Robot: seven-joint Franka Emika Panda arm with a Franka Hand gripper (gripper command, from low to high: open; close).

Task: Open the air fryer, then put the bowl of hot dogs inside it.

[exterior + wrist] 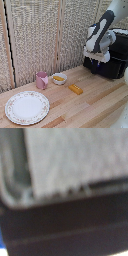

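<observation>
Gripper (99,56) hangs before the air fryer (114,61) at the frame's right edge; handle hidden, finger opening indiscernible. The bowl (59,78) of hot dogs (58,78) waits centre-left. Good practice: centre on the handle, close gently, pull straight outward.

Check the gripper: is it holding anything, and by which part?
Cannot be told. The gripper hangs at the air fryer front, its fingertips and the handle unclear; the bowl sits untouched.
</observation>
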